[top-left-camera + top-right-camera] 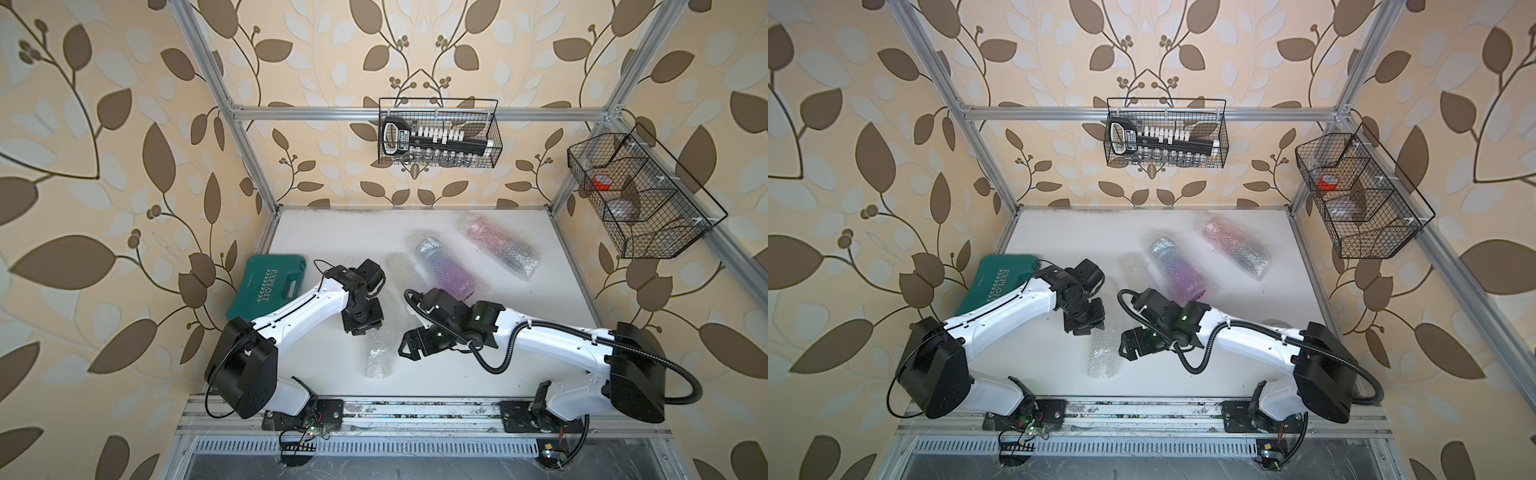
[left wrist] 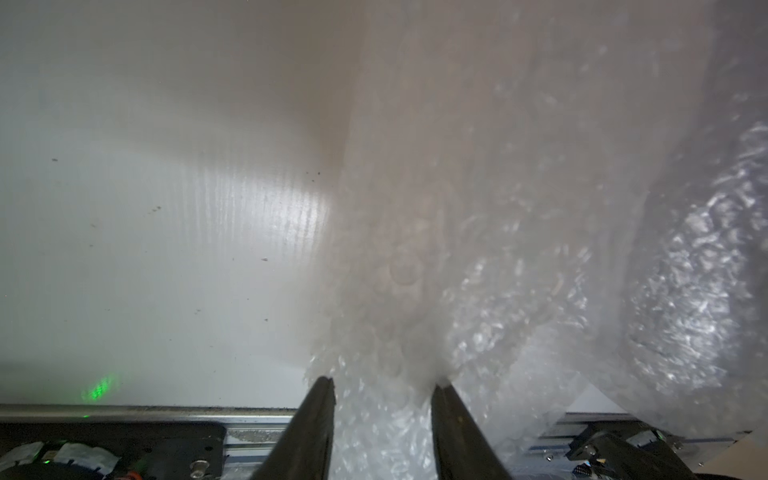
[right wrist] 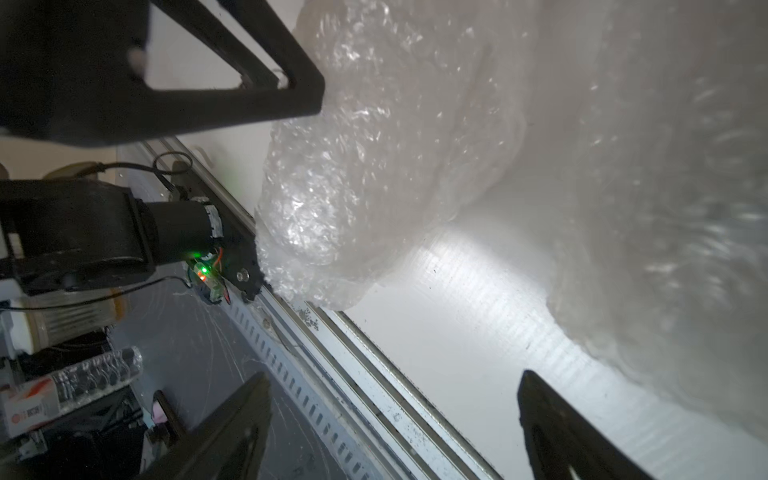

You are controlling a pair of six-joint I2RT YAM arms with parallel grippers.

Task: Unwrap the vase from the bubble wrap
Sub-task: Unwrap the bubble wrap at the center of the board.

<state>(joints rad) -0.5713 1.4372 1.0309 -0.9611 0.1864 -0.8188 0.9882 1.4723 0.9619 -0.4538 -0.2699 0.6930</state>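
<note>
Bunching between left jaws — bubble wrap (image 2: 395,270), right jaws wide, just beside

Between the black fingers (image 2: 311,432) of the left gripper (image 2: 384,381), the bubble wrap (image 2: 415,270) is clear and whitish, dotted with small round bubbles that glint silver. The table (image 2: 166,249) beside them is white with fine ribbed lines. Beyond the fingers, in both top views, one wrapped bundle (image 1: 446,266) shows silver shading to purple and another (image 1: 500,243) shows pink. The case (image 1: 270,282) is dark green with white lettering, and the walls (image 1: 104,208) are cream with brown and pale grey leaves.
</note>
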